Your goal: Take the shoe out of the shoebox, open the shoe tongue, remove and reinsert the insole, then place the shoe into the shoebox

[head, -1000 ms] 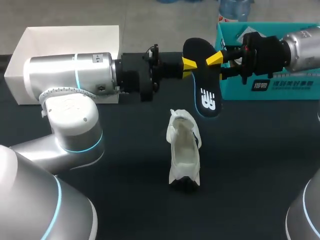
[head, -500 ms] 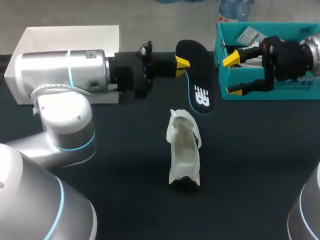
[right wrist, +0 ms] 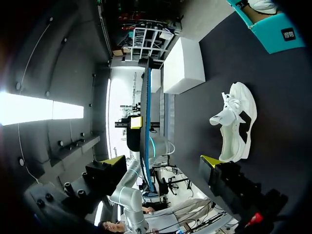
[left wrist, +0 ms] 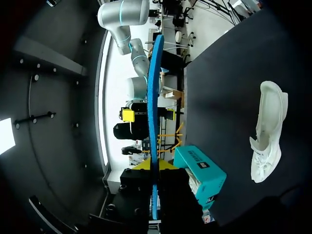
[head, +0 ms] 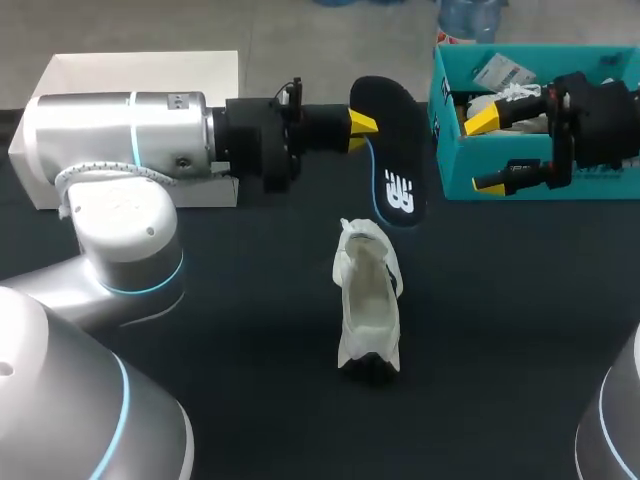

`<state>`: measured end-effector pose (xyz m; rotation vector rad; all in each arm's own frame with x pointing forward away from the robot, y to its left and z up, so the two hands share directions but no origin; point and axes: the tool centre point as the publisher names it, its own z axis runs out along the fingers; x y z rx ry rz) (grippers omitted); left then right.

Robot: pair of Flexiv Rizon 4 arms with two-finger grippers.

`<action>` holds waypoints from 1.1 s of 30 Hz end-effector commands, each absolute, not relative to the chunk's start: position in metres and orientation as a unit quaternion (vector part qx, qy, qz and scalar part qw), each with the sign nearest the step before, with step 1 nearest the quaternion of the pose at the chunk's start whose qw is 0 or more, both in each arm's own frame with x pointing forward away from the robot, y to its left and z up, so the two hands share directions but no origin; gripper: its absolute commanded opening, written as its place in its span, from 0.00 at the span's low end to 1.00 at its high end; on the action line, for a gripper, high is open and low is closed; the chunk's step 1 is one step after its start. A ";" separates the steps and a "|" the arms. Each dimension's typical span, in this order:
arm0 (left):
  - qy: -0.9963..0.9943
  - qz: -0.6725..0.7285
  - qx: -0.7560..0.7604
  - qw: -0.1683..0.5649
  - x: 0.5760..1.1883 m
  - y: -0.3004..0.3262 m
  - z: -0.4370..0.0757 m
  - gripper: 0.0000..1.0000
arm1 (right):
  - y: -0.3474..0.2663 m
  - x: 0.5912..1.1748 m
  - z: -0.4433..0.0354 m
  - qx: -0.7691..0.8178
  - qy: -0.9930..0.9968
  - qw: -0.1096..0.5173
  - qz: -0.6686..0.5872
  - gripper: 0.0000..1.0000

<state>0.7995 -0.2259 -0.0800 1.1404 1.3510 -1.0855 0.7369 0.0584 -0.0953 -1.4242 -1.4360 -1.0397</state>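
**Insole in the left gripper, hanging over the far end of the shoe**

From where I stand, the left gripper (head: 362,125) is clamped on the black insole (head: 392,150), one yellow tip showing against its side. In the left wrist view the insole (left wrist: 155,97) stands edge-on between the closed fingers. It hangs in the air over the middle of the worktop (head: 500,350), toward the far edge.

The white shoe (head: 368,300) lies on the worktop's middle, its long axis running from far edge to near edge, its opening facing up. The insole's long axis runs much the same way, and its near end points toward me, high above the shoe.

The right gripper (head: 490,150) is wide open and holds nothing. It sits in front of the teal shoebox (head: 610,185) at the far right corner, well apart from the shoe.

The left arm looks the nearer for reinserting the insole.
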 end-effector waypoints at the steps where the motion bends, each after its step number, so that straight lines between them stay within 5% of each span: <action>1: 0.567 -0.451 0.471 0.503 0.799 -0.222 -0.072 0.00 | 0.036 0.732 -0.109 -0.606 -0.555 0.394 -0.412 1.00; 13: 0.581 -0.453 0.462 0.494 0.796 -0.219 -0.073 0.00 | -0.025 0.715 -0.097 -0.672 -0.567 0.291 -0.377 1.00; 33: 0.595 -0.452 0.440 0.498 0.793 -0.219 -0.074 0.00 | -0.070 0.689 -0.098 -0.709 -0.542 0.302 -0.336 1.00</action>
